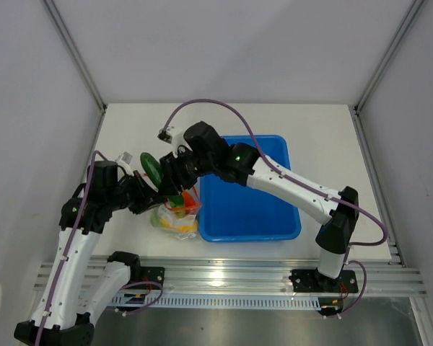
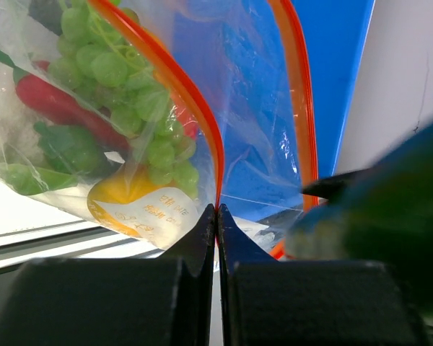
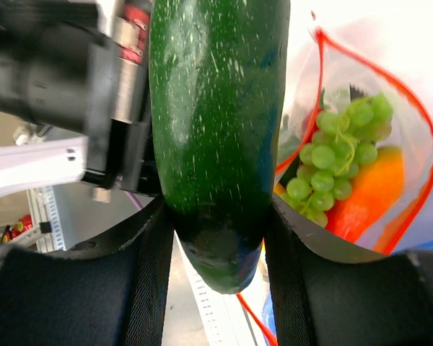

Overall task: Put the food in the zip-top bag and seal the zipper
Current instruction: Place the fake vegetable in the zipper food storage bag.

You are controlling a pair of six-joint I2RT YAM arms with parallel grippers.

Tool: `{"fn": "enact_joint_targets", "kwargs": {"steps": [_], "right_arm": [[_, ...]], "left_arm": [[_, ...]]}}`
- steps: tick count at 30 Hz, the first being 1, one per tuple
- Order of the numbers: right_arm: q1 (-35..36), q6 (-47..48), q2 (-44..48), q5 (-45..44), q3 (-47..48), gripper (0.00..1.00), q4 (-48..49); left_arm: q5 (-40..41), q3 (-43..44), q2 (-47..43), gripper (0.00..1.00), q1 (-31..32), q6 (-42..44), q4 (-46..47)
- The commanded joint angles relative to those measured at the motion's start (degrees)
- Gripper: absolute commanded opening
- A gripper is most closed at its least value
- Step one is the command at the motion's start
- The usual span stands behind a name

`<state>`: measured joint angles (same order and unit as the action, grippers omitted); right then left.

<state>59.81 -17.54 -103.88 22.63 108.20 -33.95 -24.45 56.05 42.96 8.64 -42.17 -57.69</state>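
Closest in, the left end effector [image 2: 216,213] is pinched fully shut on the thin red-orange zipper strip [image 2: 195,101] of the floppy clear plastic zip-top bag [image 2: 256,122], apparently lifting that edge so the mouth gapes. The right end effector [image 3: 218,241], jaws partway apart, clamps a long dark green toy vegetable [image 3: 216,108] near one rounded end, beside the open mouth, likely ready to go in. Green grapes [image 3: 332,158], a red chili [image 2: 54,101] and an orange-yellow fruit [image 3: 379,184] already sit inside. The bag rests on the white desk [image 1: 310,122], just beside a blue rectangular plastic tub [image 1: 252,209]. The vegetable's far end is cut off. From above, both arms cover the bag's mouth, and no fish or cauliflower can be made out.
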Motion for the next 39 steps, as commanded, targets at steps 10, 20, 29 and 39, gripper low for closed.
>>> {"fn": "enact_joint_targets", "kwargs": {"steps": [10, 20, 29, 39], "right_arm": [[1.1, -0.2, 0.7, -10.9, -6.4, 0.0, -0.1], [2.0, 3.7, -0.2, -11.7, -6.3, 0.0, -7.1], [3.4, 7.0, -2.1, -10.9, -3.0, 0.43, -11.9], [3.5, 9.2, -4.3, -12.4, 9.8, 0.72, -17.0]], "left_arm": [[-1.2, 1.4, -1.2, 0.01, -0.6, -1.9, 1.9], [-1.3, 1.0, -1.4, 0.01, -0.6, -1.6, 1.8], [-1.3, 0.8, -1.4, 0.01, -0.6, -1.3, 1.7], [-1.0, 0.6, -1.8, 0.01, -0.6, -1.2, 1.0]]}}
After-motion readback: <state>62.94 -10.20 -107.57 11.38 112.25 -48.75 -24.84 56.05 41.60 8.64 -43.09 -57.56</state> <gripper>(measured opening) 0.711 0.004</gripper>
